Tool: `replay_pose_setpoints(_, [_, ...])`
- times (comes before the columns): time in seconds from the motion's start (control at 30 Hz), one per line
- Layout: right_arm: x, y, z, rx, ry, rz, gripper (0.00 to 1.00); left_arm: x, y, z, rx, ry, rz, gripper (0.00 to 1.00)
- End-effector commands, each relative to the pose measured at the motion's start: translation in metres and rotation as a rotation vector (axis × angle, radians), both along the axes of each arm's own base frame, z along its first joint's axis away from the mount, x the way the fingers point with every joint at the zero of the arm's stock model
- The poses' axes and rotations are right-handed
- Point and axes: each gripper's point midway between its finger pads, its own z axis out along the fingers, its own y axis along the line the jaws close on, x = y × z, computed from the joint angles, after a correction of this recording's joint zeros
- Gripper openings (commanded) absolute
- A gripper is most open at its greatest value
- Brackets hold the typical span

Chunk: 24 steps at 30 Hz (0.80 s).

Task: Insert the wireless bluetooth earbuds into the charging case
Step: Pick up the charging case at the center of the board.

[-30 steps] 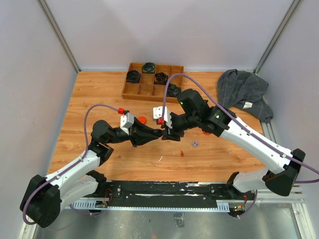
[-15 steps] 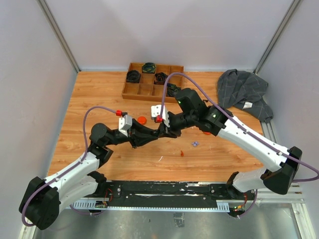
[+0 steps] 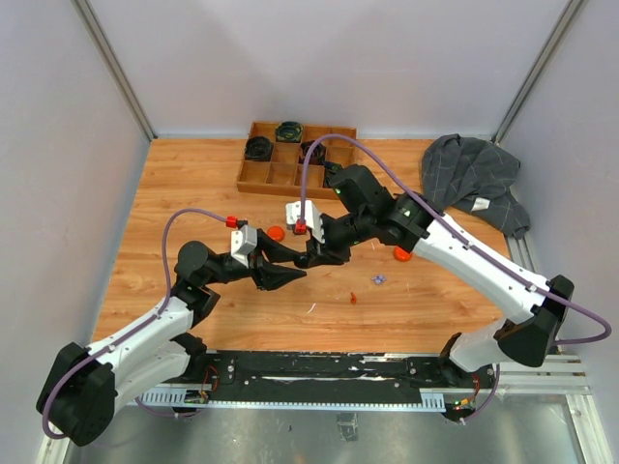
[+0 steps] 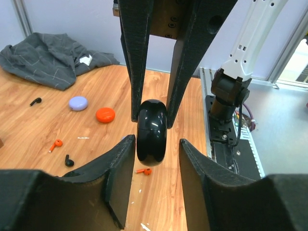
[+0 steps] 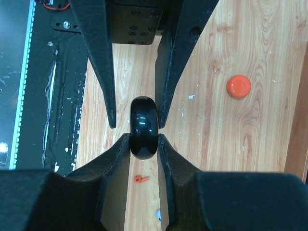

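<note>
**A wood-topped work cell walled in pale panels, under soft, even light**

A honey-coloured wood-plank tabletop [image 3: 193, 184] spreads beneath the left claw [image 3: 301, 267] and the right claw [image 3: 314, 253], which meet tip to tip over its middle. Beyond both claws, smooth pale lavender-grey wall panels [image 3: 338, 58] close off the back and both sides, joined by slim brushed-aluminium corner posts [image 3: 115, 68]. Straight behind the right claw, against the back wall, sits a shallow brown wooden divided tray [image 3: 259, 179]. Well out to that claw's outer side, in the back corner, lies a crumpled dark-grey checked cloth [image 3: 474, 174]. On the near side of the claws, a black mounting rail on a silvery metal frame [image 3: 319, 367] borders the table. Shadows under the claws are faint and soft-edged.
</note>
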Motion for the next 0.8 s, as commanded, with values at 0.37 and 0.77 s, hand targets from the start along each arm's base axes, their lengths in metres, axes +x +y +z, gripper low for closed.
replay_pose_setpoints(0.37, [0.0017, -0.0029, 0.0041, -0.073, -0.028, -0.001, 0.01, -0.0031, -0.0007, 0.0045, -0.016, -0.033, -0.007, 0.43])
replay_pose_setpoints(0.77, [0.0035, 0.0023, 0.0029, -0.090, -0.030, -0.009, 0.01, -0.0011, -0.0020, 0.0015, -0.010, -0.023, -0.005, 0.15])
